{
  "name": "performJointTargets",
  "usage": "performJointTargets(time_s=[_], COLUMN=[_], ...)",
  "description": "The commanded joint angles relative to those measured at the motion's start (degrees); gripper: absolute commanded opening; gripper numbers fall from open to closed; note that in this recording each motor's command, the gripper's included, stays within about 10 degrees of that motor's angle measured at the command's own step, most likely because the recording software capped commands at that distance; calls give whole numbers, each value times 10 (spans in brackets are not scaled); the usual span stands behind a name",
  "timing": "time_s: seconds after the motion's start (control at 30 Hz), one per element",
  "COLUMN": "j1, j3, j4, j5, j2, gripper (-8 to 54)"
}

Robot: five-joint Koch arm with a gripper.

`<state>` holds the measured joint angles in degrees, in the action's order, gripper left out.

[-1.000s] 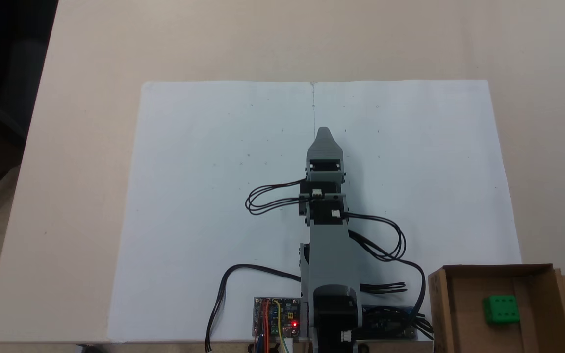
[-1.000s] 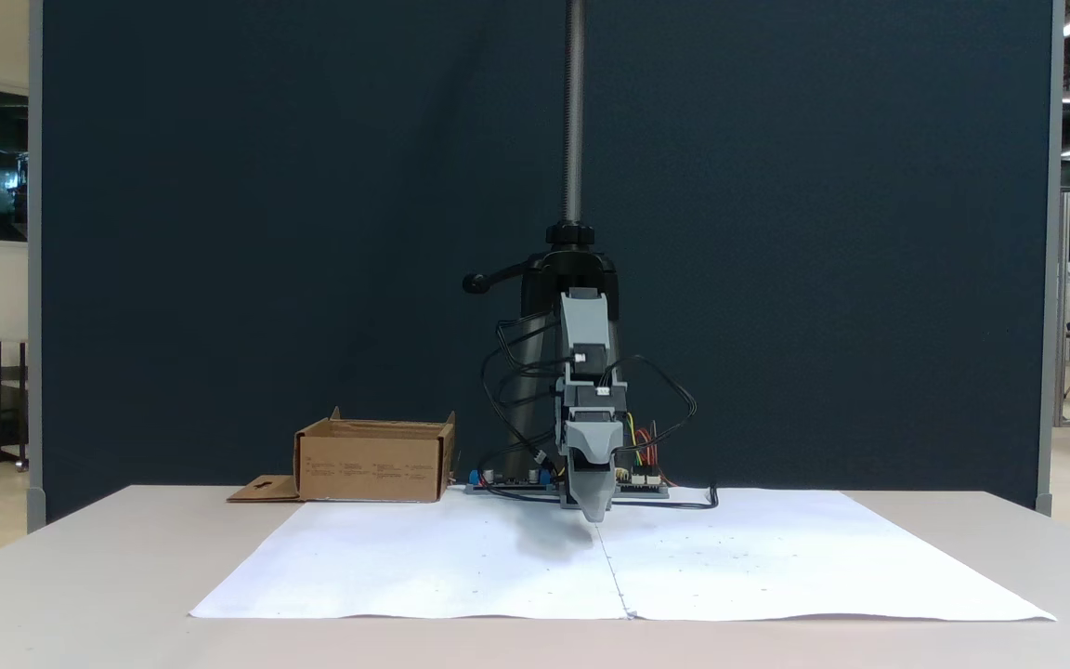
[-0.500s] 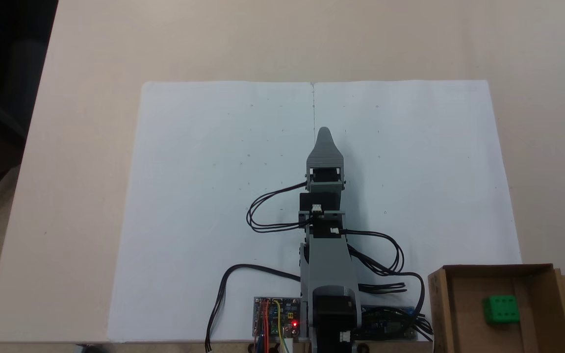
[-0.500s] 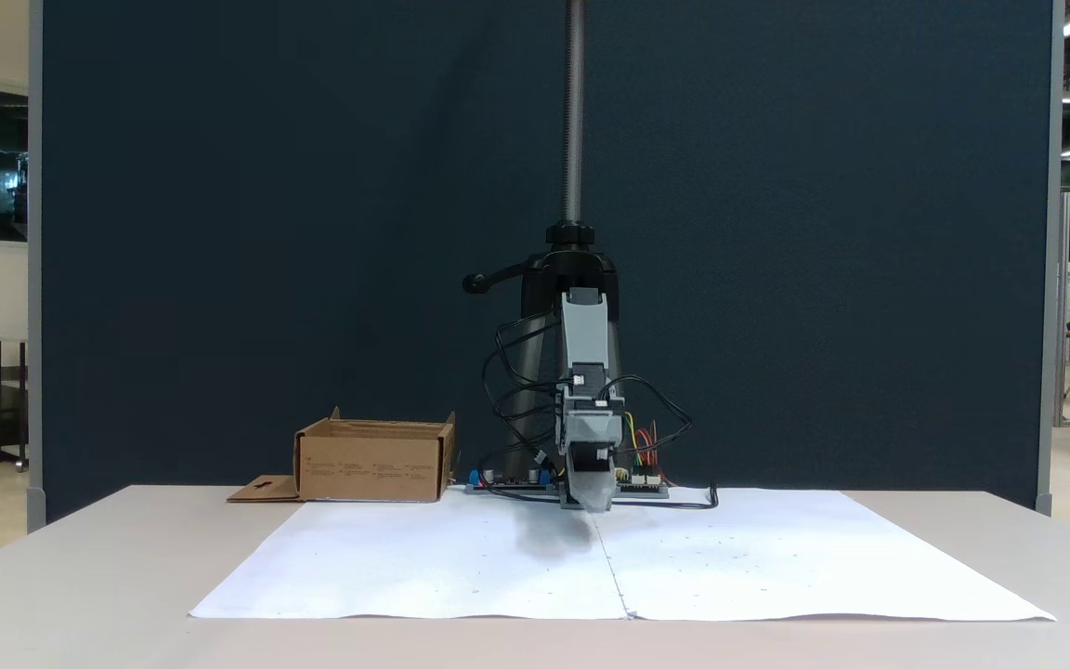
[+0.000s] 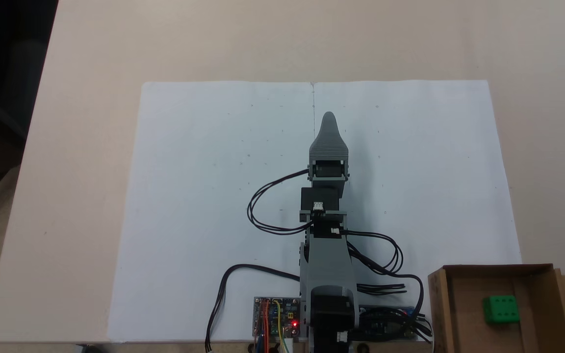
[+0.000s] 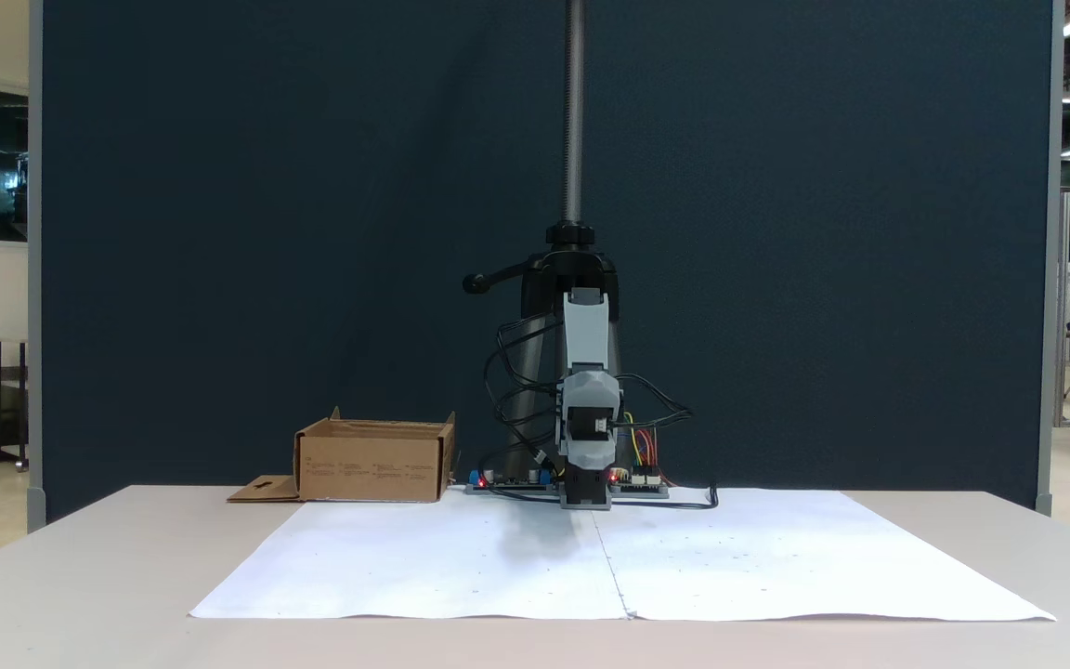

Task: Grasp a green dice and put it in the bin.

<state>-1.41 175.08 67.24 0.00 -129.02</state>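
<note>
Your dice point(image 5: 500, 309) sits inside the bin point(image 5: 442, 304) at the bench's point(image 5: 86, 59) near right corner in the top-down fixed view. The gripper point(image 5: 328, 117) points out over the white paper point(image 5: 204, 171) mid-bench; jaws stacked, can't tell if clenched.

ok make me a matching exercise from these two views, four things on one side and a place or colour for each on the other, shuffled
Things:
1. dice
2. box
3. paper sheets
4. end effector

Descriptions:
A. white, spread flat over the middle of the table
B. grey, pointing along the seam between the sheets, seen from above
C. green, lying inside the box
D. brown cardboard, at the table edge beside the arm's base

Pairs: 1-C, 2-D, 3-A, 4-B
</note>
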Motion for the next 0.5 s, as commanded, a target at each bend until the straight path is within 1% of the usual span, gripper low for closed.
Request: performJointTargets(time_s=[0.0, 0.27, 0.47], j1=[-14, -22, -22], j3=[43, 43, 43], j4=[97, 176, 178], j5=[-38, -38, -38], j2=[-69, -69, -68], gripper=[455, 456, 456])
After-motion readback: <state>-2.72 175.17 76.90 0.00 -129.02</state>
